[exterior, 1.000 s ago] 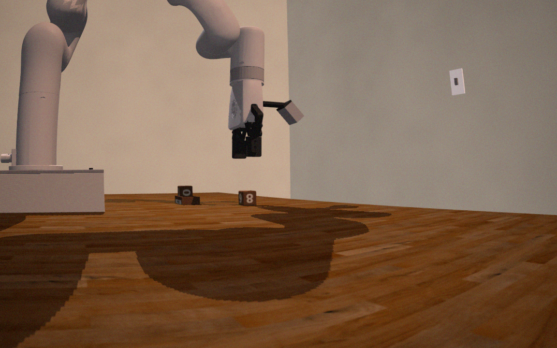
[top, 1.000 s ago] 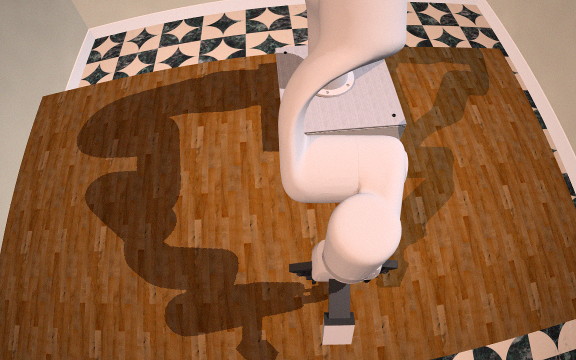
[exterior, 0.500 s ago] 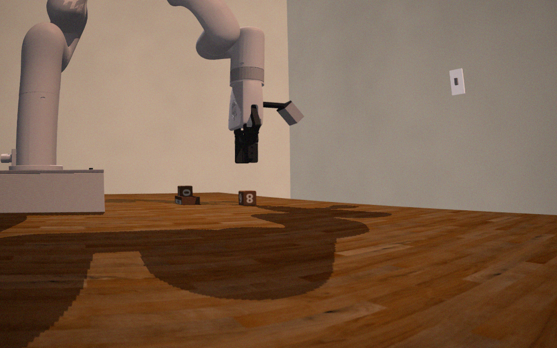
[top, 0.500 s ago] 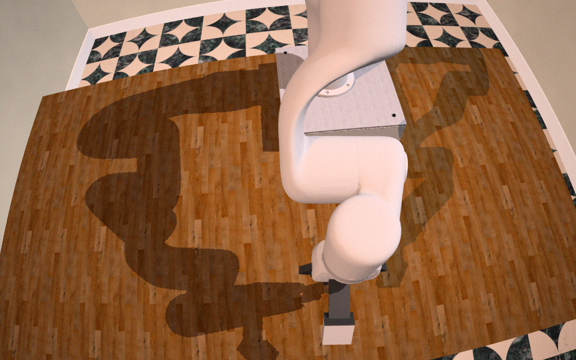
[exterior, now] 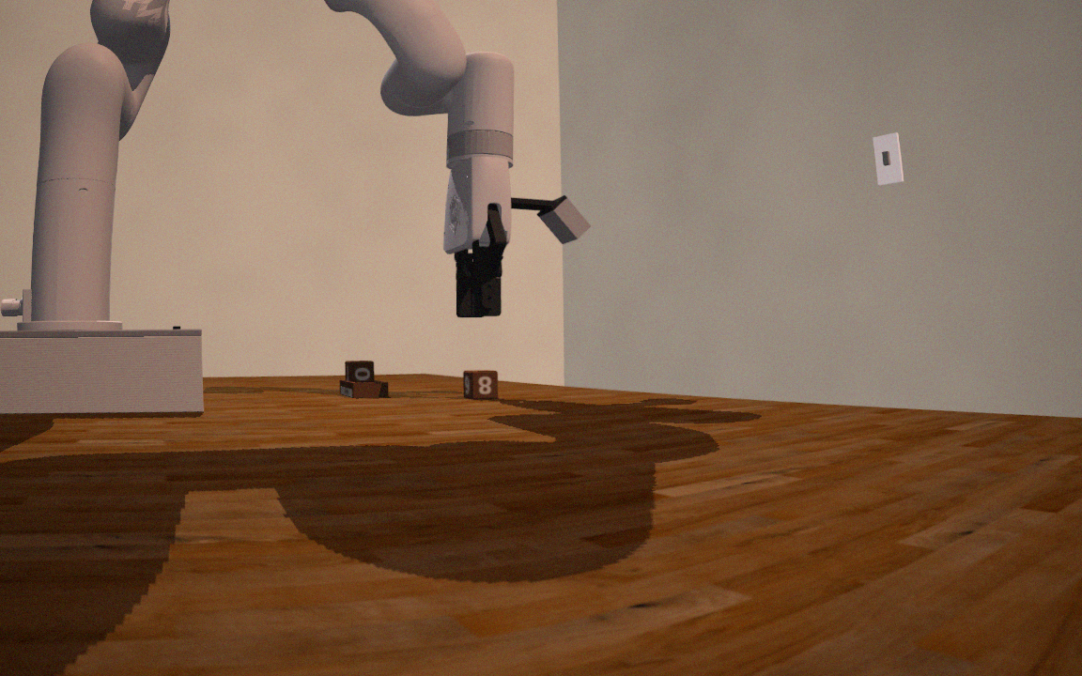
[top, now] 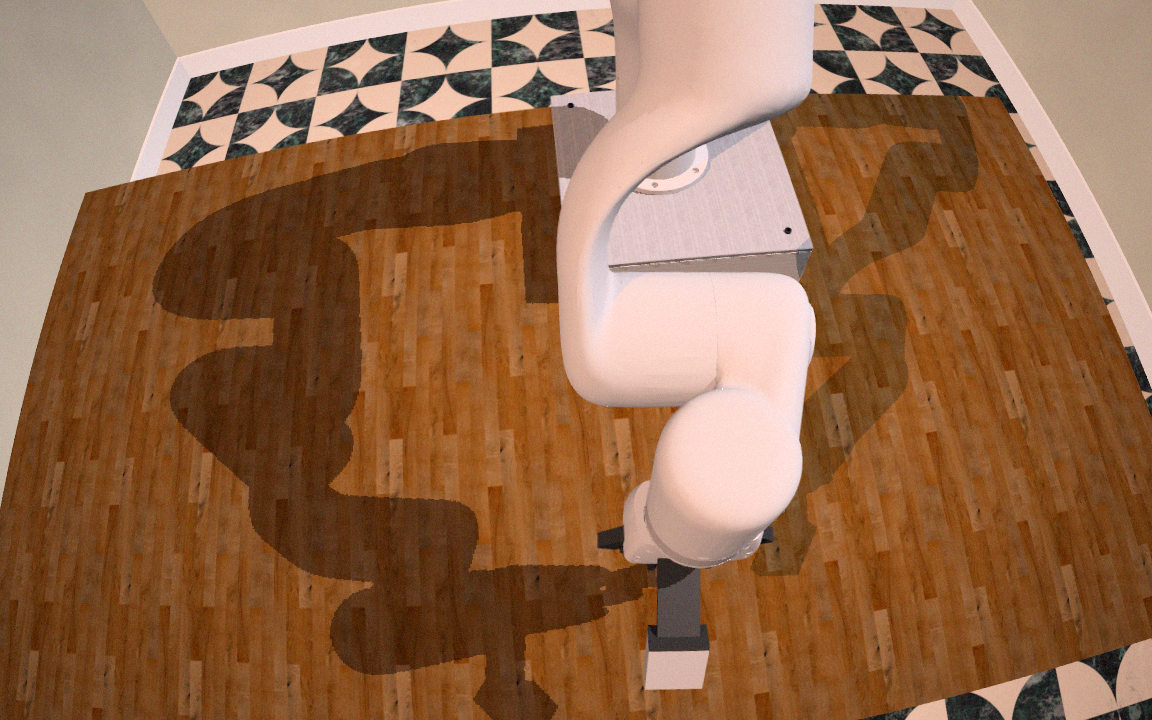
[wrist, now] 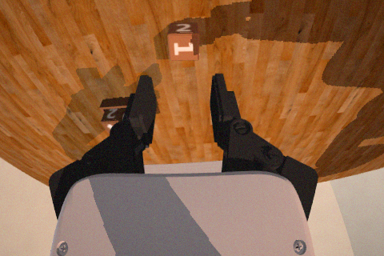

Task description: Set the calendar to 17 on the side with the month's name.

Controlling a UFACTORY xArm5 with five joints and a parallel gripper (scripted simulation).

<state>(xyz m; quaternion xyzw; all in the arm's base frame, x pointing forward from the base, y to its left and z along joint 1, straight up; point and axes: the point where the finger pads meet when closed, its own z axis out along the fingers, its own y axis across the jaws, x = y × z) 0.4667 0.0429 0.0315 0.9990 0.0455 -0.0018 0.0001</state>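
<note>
A brown cube stands alone on the table. In the wrist view a 1 shows on its top and a 2 on one side; the exterior view shows an upright 8. The tray lies to its left in the exterior view, its lettering too small to read. The other cube is in the tray, showing a 0 in the exterior view and a 2 in the wrist view. The left finger hides much of both. My gripper is partly open and empty, high above the table.
The robot's base plate stands at the back in the top view. The arm hides the cubes and tray there. Arm shadows cross the wooden table. The wrist camera sticks out beside the gripper.
</note>
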